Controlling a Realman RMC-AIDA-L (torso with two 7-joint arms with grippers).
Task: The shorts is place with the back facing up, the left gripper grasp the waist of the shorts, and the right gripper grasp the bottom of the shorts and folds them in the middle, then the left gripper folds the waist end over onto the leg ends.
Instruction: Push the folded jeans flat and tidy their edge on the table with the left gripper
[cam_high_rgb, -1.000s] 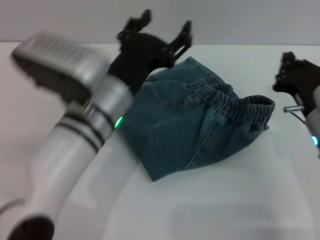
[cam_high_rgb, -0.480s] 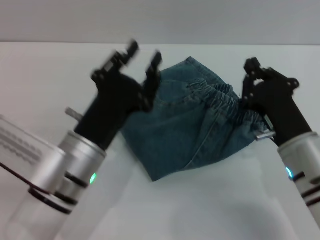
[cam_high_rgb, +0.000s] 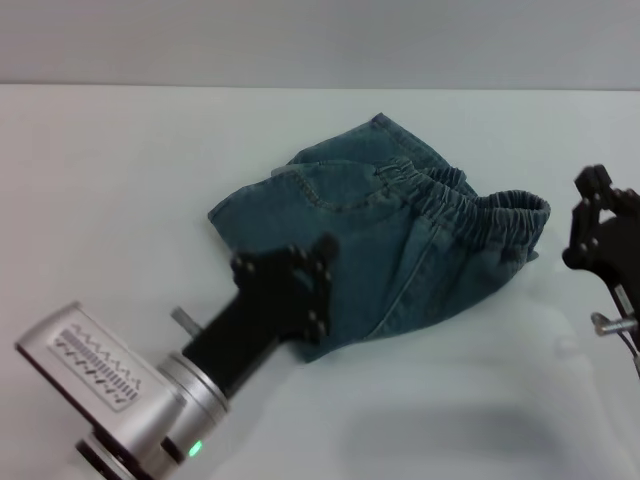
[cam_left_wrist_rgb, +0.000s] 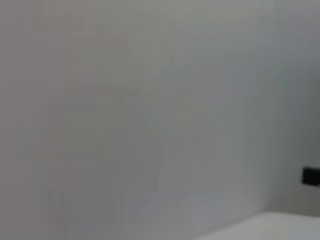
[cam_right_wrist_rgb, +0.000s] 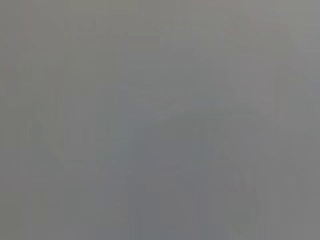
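Folded shorts (cam_high_rgb: 400, 245) mid-table (cam_high_rgb: 120, 160), left pincer (cam_high_rgb: 290, 275) nearly closed at near edge — right pincer (cam_high_rgb: 600, 215) unclear

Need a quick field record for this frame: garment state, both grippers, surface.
garment: denim shorts, bunched and folded over, elastic waistband facing up toward the robot's right
surface: white table
left gripper: near side of the shorts, over their near-left edge, holding nothing
right gripper: off the waistband end, apart from the cloth, holding nothing
wrist views: show only blank grey, no shorts
fold state: shorts lie in a loose heap, not a neat fold
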